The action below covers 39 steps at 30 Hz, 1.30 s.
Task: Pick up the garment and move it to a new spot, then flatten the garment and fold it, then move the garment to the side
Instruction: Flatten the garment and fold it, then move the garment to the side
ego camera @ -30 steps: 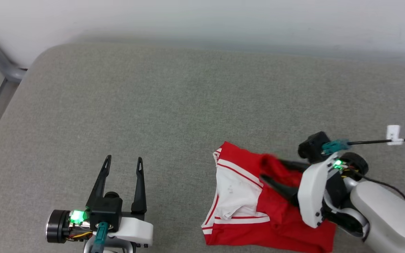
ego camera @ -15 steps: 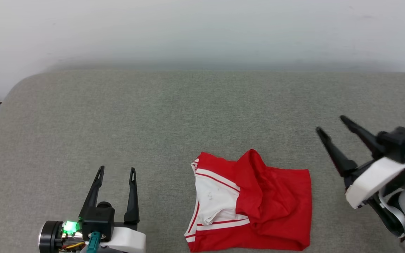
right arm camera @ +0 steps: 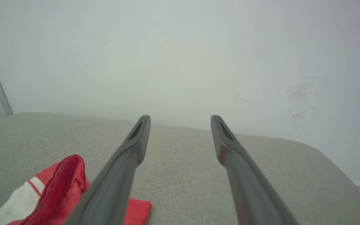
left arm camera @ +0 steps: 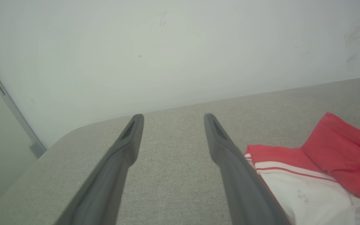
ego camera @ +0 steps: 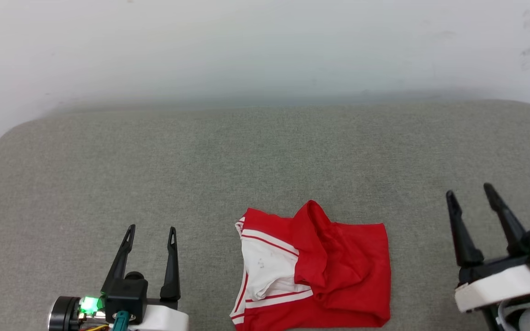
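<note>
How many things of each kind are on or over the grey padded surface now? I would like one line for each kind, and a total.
Clothing: 1, the garment, red and white, lying folded on the grey padded surface
Grippers: 2, the left gripper and the right gripper, both open and apart from the garment
Total: 3

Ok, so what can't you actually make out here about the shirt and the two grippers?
- Garment, head view: its near edge is cut off by the bottom edge; folded layers hide whatever lies inside.
- Grey specks on its white sleeve: too small to identify.
- Left wrist view: the garment runs off the right edge, and a finger covers its near corner.
- Right gripper, head view: its arm is cut off at the corner.
</note>
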### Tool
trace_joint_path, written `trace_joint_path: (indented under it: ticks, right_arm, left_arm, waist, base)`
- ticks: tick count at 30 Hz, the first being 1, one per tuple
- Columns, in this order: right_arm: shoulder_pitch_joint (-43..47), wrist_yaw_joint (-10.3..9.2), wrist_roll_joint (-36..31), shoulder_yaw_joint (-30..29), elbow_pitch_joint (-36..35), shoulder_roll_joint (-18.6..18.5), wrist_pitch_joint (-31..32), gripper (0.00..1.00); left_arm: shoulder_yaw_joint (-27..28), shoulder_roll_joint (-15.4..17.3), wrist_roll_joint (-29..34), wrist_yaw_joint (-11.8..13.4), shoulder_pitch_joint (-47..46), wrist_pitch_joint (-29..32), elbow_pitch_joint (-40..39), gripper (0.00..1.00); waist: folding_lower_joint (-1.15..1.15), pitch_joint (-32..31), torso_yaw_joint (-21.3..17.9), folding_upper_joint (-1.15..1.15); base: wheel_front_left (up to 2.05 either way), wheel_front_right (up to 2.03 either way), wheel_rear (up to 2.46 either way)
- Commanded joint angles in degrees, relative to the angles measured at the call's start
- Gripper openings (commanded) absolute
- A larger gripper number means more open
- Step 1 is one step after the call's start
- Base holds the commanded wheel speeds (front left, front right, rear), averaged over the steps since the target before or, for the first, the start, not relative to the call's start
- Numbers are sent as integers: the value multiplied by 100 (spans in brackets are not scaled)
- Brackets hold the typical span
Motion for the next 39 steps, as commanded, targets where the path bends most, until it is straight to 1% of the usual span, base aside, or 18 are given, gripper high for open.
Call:
trace_joint_path:
  ticks: [1, 5, 8, 13, 18, 30, 35, 39]
  right_arm:
    - [179, -5, -63, -51, -110, 135, -23, 100]
    - [534, -5, -184, -129, -292, 407, -30, 100]
    - [768, -5, -68, -210, -376, 630, -32, 100]
    - [1078, -5, -49, -263, -476, 792, -34, 100]
    - [1284, -5, -39, -317, -524, 873, -34, 100]
    - [1313, -5, -125, -306, -477, 838, -34, 100]
    - [1008, -5, -71, -409, -538, 677, -34, 100]
    - [627, -5, 15, -537, -567, 369, -35, 100]
  left_arm:
    - [38, 47, 4, -19, 72, -13, -20, 100]
    - [72, 77, -27, -37, 203, -13, -83, 100]
    - [107, 88, -48, -23, 289, -13, -121, 100]
    - [132, 77, -39, -26, 380, -13, -130, 100]
    - [169, 58, -61, -30, 470, -13, -133, 100]
    - [214, 11, -39, -40, 523, -13, -108, 100]
    - [210, -11, -21, -58, 466, -13, -94, 100]
    - [195, -36, 0, -71, 415, -13, -86, 100]
  waist:
    - [0, -51, -39, 0]
    - [0, -130, -47, 0]
    - [0, -168, -48, 0]
    - [0, -208, -33, 0]
    - [0, -239, -6, 0]
    - [0, -283, 31, 0]
    - [0, -259, 57, 0]
    - [0, -224, 98, 0]
  base:
    - [0, 0, 0]
    - [0, 0, 0]
    - [0, 0, 0]
    - [0, 0, 0]
    - [0, 0, 0]
    - [0, 0, 0]
    - [0, 0, 0]
    - [0, 0, 0]
